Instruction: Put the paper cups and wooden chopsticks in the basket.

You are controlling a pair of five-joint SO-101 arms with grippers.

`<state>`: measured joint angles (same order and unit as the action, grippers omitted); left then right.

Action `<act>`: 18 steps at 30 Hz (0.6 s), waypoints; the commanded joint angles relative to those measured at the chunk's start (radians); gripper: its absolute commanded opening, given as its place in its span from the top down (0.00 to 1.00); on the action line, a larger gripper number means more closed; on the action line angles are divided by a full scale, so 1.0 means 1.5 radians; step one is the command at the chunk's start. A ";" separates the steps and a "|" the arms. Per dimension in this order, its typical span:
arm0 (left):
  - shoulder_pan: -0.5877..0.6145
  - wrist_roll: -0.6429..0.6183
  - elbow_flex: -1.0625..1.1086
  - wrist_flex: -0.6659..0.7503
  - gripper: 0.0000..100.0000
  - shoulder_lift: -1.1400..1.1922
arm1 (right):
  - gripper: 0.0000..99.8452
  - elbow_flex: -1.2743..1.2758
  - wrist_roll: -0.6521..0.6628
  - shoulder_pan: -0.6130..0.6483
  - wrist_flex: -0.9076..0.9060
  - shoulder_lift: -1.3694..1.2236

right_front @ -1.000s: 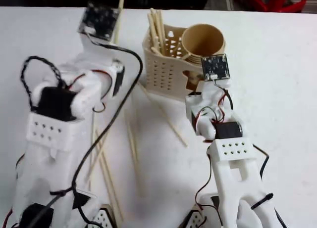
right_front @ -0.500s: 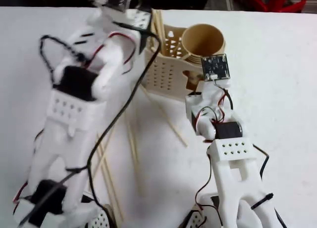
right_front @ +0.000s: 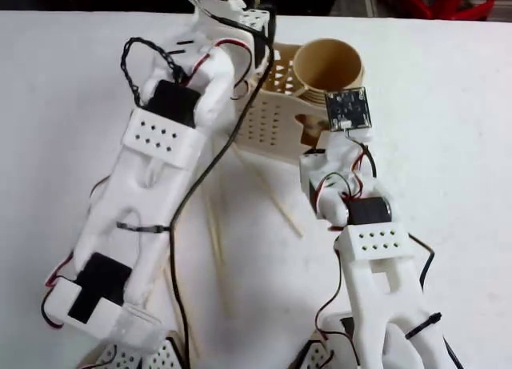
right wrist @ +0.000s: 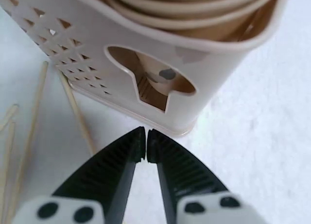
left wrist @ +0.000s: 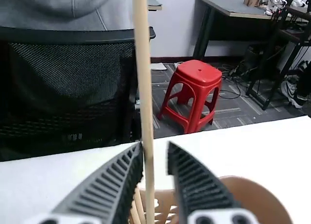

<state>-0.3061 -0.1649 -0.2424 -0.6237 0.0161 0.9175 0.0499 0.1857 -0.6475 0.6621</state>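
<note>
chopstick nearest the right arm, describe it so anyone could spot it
Find the perforated basket at the table's far side. From its foot one chopstick slants across the table toward the right arm. It lies alone; the other chopsticks lie by the left arm.

- High view: the left arm [right_front: 160, 157] hides the basket [right_front: 276, 129] wall at 9 o'clock — the arm's far end is cropped at 12 o'clock.
- Loose chopsticks [right_front: 213, 233] pass under that arm.
- Left wrist view: the upright chopstick [left wrist: 144, 88] runs out of frame at both ends.
</note>
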 commanded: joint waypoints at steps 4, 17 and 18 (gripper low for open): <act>0.006 0.000 -0.079 -0.114 0.84 -0.029 | 0.98 -0.008 0.001 -0.008 0.013 0.025; 0.074 0.123 -0.104 -0.462 0.84 -0.226 | 0.98 -0.008 0.000 -0.006 0.010 0.025; 0.090 0.123 -0.104 -0.481 0.84 -0.239 | 0.98 -0.008 0.000 -0.004 0.010 0.025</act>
<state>-0.2493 0.0023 -0.3360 -1.2359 -0.2294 0.9175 0.0499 0.1857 -0.6475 0.6621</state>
